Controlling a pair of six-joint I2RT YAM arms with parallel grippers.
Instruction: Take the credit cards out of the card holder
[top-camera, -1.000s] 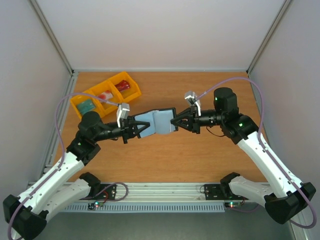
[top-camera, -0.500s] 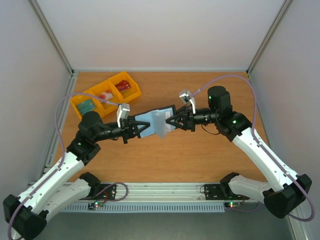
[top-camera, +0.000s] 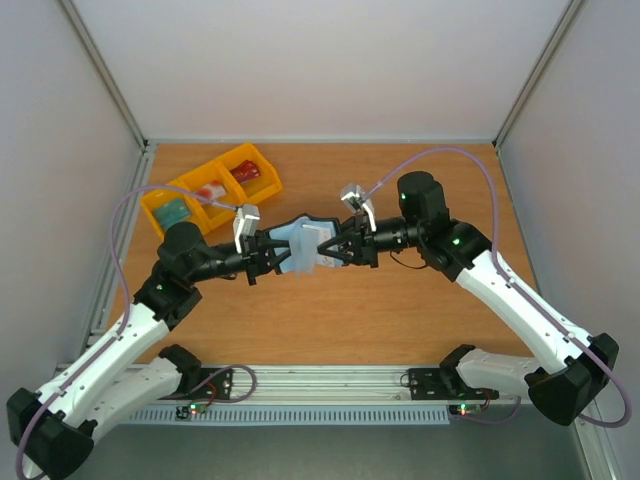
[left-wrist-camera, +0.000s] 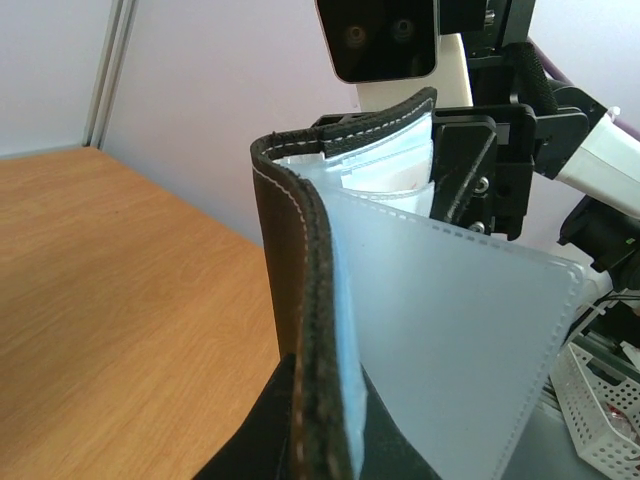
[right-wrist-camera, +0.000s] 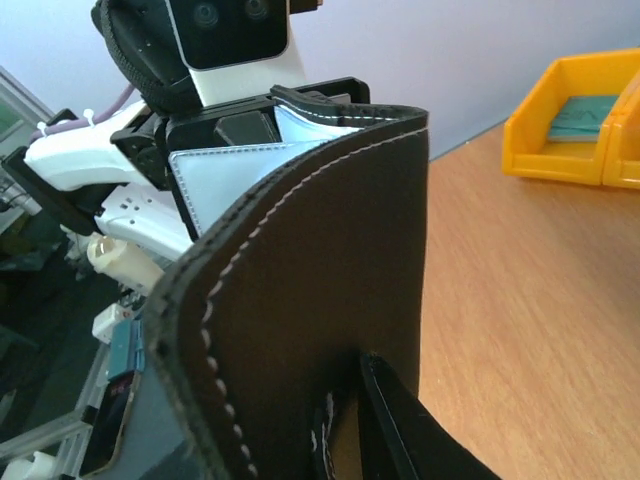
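Note:
The card holder (top-camera: 305, 244), black with a grey-blue lining, hangs in the air between my two grippers, bent into a wide, shallow V. My left gripper (top-camera: 273, 255) is shut on its left flap and my right gripper (top-camera: 336, 250) is partly open around its right flap. The left wrist view shows the stitched edge (left-wrist-camera: 300, 300) and a clear inner pocket (left-wrist-camera: 450, 350). The right wrist view shows the dark outer face (right-wrist-camera: 320, 280). A red card with a pale band (top-camera: 210, 190) lies in the middle yellow bin. I see a white card in the wallet.
Three joined yellow bins (top-camera: 196, 204) stand at the back left. The left one holds a teal card (top-camera: 172, 211), the right one a dark red item (top-camera: 248, 172). The bins also show in the right wrist view (right-wrist-camera: 580, 130). Grey walls enclose the wooden table (top-camera: 400, 310).
My right gripper has moved left toward my left gripper. The wallet is still spread open, only bent a little more. The left arm has barely moved.

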